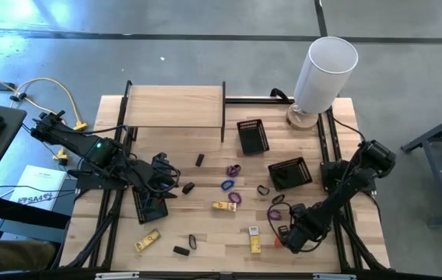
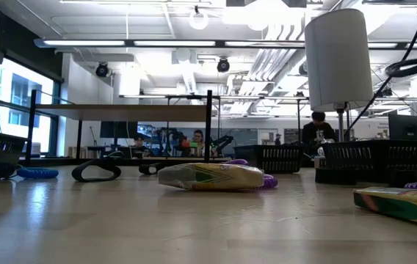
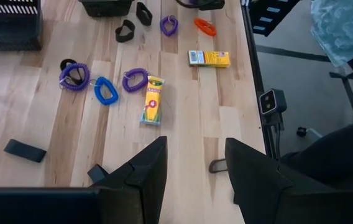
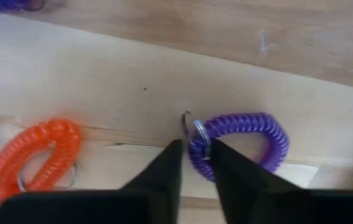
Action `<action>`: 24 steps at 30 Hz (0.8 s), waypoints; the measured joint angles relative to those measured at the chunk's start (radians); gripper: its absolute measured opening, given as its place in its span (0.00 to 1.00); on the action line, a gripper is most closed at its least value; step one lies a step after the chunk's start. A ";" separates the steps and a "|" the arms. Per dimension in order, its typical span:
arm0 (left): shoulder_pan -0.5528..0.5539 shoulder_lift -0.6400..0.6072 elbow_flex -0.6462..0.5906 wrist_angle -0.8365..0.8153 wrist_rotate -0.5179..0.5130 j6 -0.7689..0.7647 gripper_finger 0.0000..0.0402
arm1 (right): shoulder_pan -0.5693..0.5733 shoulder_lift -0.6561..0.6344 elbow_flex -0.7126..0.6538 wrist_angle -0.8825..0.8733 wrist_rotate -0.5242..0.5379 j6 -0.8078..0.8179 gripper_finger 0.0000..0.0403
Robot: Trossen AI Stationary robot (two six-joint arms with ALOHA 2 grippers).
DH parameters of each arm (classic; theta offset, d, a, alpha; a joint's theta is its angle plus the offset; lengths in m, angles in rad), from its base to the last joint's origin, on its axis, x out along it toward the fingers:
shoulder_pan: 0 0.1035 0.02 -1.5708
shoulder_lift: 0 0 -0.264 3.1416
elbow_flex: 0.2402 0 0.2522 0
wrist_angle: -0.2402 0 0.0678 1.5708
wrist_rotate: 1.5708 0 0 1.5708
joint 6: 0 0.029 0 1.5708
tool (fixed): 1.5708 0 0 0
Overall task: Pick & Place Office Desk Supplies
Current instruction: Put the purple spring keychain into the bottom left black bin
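Small office desk supplies lie scattered on the wooden table: purple coil loops [image 1: 233, 169], a blue loop [image 1: 226, 185], black blocks [image 1: 188, 187] and yellow packets [image 1: 223, 206]. My right gripper [image 1: 291, 233] points down near the table's front right. It is shut on a purple coil loop [image 4: 245, 143], with an orange coil loop [image 4: 36, 155] lying beside it. My left gripper [image 3: 195, 168] hangs open and holds nothing. It is above a black mesh tray [image 1: 149, 204] at the left. My right gripper pinches the purple coil loop at the end that bears its metal ring [image 4: 198, 138], between its two fingers [image 4: 170, 163]. The fingers come from above, pointing down. The loop lies flat on the table.
Two more black mesh trays [image 1: 253, 136] [image 1: 289, 173] stand at the back right. A tall white cylinder [image 1: 326, 70] stands at the far right corner, and a wooden shelf [image 1: 174, 105] at the back. A yellow packet [image 1: 255, 237] lies just left of my right gripper.
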 joint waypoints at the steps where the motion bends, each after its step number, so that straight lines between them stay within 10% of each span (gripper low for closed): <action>1: 0.000 0.000 0.000 0.000 0.000 0.000 0.39 | -0.006 0.000 0.000 0.000 -0.006 0.000 0.10; 12: 0.000 0.000 0.000 0.000 0.001 0.000 0.39 | -0.057 -0.063 0.048 -0.103 -0.010 -0.140 0.01; 24: 0.000 0.000 0.000 0.006 0.002 -0.008 0.39 | -0.291 -0.278 0.361 -0.496 0.316 -0.504 0.01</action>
